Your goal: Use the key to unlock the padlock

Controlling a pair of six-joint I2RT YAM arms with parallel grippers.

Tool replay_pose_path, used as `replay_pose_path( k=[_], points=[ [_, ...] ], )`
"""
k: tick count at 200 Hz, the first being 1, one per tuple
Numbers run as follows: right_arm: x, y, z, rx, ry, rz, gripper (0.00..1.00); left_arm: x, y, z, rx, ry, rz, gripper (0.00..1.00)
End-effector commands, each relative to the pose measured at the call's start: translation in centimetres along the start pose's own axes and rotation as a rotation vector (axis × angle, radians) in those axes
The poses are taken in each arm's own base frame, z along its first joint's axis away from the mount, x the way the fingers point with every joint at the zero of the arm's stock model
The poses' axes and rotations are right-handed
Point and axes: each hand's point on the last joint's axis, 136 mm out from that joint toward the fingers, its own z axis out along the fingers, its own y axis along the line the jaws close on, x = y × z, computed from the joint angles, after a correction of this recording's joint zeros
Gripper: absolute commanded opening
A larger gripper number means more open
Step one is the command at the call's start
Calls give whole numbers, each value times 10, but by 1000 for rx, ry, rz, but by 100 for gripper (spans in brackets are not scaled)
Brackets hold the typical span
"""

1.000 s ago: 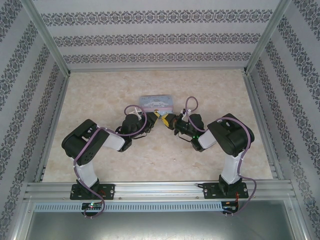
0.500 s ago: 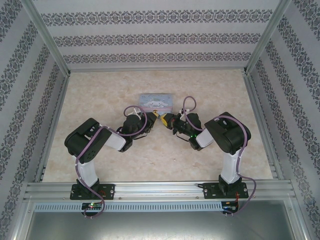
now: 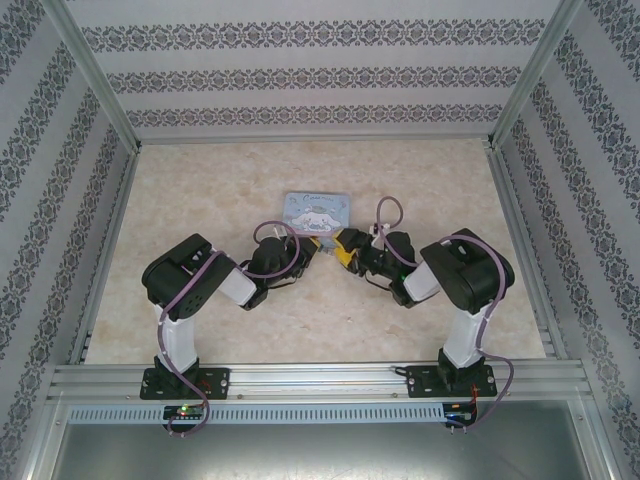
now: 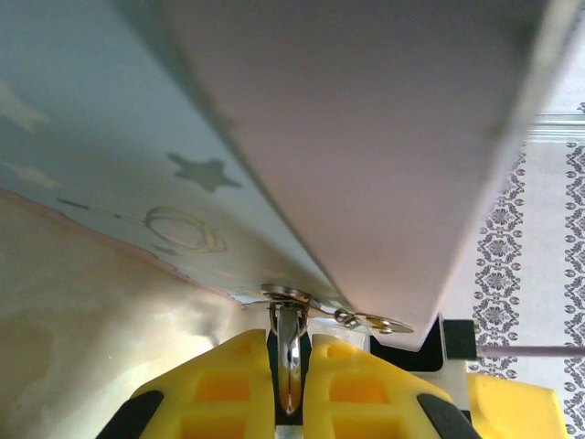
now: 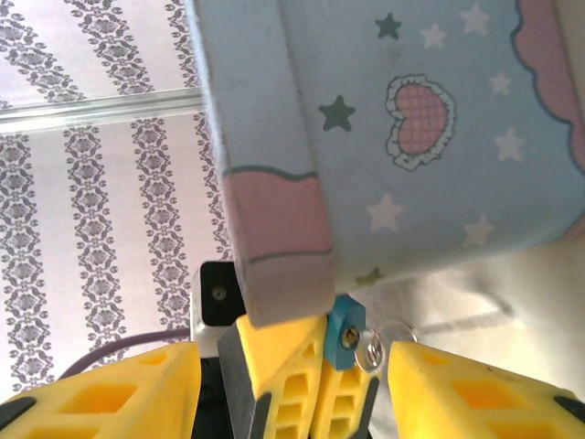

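Note:
The teal-blue padlock (image 5: pixel 347 329) sits right under the light-blue tin's corner, pinched at the tips of my left gripper's yellow fingers (image 5: pixel 288 366). The key (image 5: pixel 372 350) sticks out of its keyhole, round head showing. My right gripper (image 5: pixel 292 389) is open, one finger on each side of the lock and key, touching neither. In the left wrist view my left gripper (image 4: pixel 290 347) is shut on a shiny metal piece (image 4: pixel 290 361) just below the tin's edge. From above, the left gripper (image 3: pixel 311 250) and the right gripper (image 3: pixel 346 253) meet tip to tip in front of the tin.
The light-blue cartoon tin (image 3: pixel 318 212) lies mid-table just beyond both grippers, and its side (image 5: pixel 274 238) hangs close over the fingers. Patterned walls and metal rails (image 3: pixel 105 100) enclose the marble-look table (image 3: pixel 300 320).
My right gripper's jaws have opened off the key, which stays in the lock. Both arms have shifted a little and the tin now shows more of its picture face.

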Motion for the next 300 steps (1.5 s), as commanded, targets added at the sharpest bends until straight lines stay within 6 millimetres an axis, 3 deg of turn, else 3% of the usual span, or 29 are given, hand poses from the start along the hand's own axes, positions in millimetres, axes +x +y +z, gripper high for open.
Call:
replay_pose_path(
  k=[1, 72, 93, 122, 149, 222, 300],
  points=[
    [6, 0, -9, 12, 17, -77, 57, 1, -6, 1, 26, 8, 24, 0],
    [16, -15, -23, 226, 43, -305, 55, 5, -5, -1, 19, 37, 30, 0],
    [27, -15, -29, 413, 70, -545, 55, 8, -4, -2, 10, 52, 37, 0],
    [35, 1, -34, 589, 99, -908, 55, 12, -6, -1, -5, 79, 46, 0],
    [35, -2, -35, 651, 126, -1073, 54, 15, -8, -1, -20, 104, 51, 0],
    [39, -25, -36, 703, 187, -1199, 35, 23, -11, -2, -55, 167, 47, 0],
    [46, -39, -18, 746, 255, -1295, 32, 27, -16, 0, -59, 195, 43, 0]
  ],
)
